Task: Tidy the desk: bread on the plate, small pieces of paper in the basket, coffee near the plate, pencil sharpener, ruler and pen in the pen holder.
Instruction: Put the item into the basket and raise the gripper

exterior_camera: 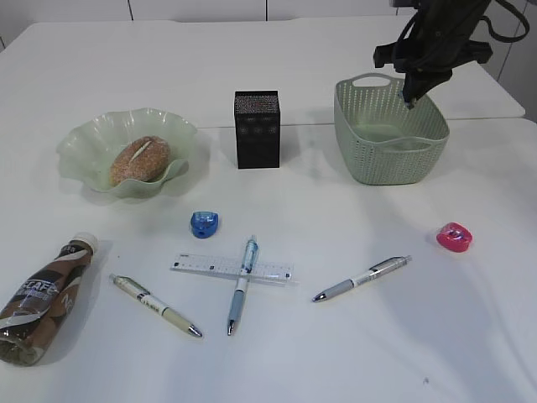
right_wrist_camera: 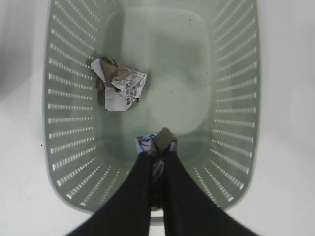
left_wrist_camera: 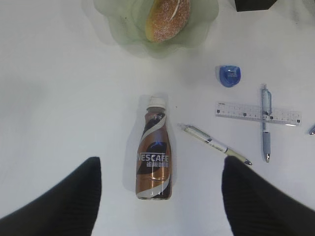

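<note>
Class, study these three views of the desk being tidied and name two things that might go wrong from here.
1. The right gripper holds a paper scrap pinched over the basket; the scrap may cling to the jaws when they open.
2. The coffee bottle lies on its side under the open left gripper; being round, it may roll away when grasped.

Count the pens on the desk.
3, all lying flat: beige pen near the coffee bottle, blue pen crossing the ruler, grey pen further right. None in the pen holder that I can see.
</note>
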Available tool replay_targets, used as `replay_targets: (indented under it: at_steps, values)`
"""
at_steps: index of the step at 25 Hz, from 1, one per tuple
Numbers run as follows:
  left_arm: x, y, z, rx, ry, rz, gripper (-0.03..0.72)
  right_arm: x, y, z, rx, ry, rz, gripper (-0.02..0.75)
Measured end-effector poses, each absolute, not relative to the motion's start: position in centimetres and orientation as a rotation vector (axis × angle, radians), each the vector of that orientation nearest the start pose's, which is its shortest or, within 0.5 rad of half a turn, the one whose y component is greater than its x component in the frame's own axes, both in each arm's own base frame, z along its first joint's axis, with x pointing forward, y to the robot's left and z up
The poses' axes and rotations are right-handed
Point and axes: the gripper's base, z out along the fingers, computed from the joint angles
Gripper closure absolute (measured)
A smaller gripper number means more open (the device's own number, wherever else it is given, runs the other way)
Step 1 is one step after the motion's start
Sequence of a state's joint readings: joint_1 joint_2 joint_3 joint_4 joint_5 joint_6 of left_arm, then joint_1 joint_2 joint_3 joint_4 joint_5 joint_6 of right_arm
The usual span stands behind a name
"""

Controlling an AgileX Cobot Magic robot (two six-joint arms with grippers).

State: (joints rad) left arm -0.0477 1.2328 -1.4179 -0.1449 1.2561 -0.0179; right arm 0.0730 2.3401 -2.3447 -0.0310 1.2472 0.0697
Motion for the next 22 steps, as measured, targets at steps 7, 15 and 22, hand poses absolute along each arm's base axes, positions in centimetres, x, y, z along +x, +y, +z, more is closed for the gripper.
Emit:
replay_targets:
  at_steps: [7,15,22]
  values:
    - [22.76,-2.36,41.59,0.032,2.552,-0.222,0.151,50.74,3.44,26.06,-0.010,2.725,-0.003,0.682]
    - [22.76,-2.36,41.59,0.032,2.552,-0.222,0.151,50.70,3.47,25.80,-0.026,2.735,-0.001,0.376]
    - [22.76,-2.36,41.59,0.031,2.552,-0.222,0.151,50.60,3.48,25.17,-0.032,2.756,-0.001,0.171]
